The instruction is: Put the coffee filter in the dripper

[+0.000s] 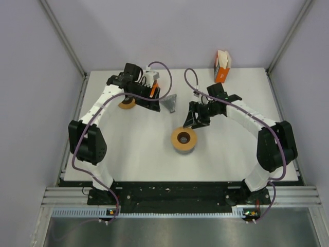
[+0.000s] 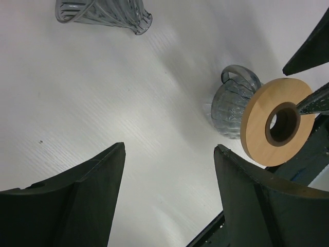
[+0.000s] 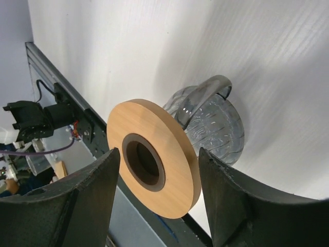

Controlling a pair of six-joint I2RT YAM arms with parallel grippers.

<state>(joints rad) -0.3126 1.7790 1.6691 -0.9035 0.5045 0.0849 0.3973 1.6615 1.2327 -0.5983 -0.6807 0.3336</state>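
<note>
Both your left gripper (image 2: 169, 149) and right gripper (image 3: 159, 152) stand spread and empty, so leave the ribbed glass dripper with its round wooden collar (image 1: 183, 139) near the right one and reach for the white paper filter (image 1: 224, 56) apparently poking from the orange carton (image 1: 220, 73) at the far edge, pinching gently

Wooden disc (image 1: 126, 105) half hidden under left arm (image 1: 103, 100).

An orange-and-white box (image 1: 222, 67) stands at the white table's (image 1: 139, 154) far edge.
</note>
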